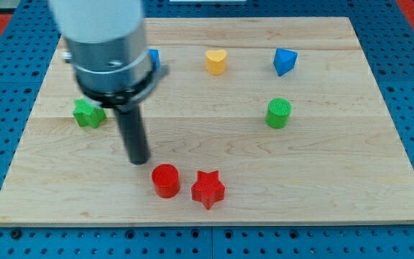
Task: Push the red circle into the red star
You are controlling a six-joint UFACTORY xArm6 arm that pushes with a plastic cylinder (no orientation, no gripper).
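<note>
Camera view: my tip [139, 160] upper-left of red circle [166, 180].

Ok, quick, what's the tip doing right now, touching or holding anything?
My tip: a bare rod, holding nothing, just up-left of the red circle, apparently not touching it.

Yellow heart [216, 62], blue blocks [284, 62], green blocks [279, 113]

You have one camera view: it looks steeply down on the whole wooden board [214, 86] from the board's near long edge.
</note>
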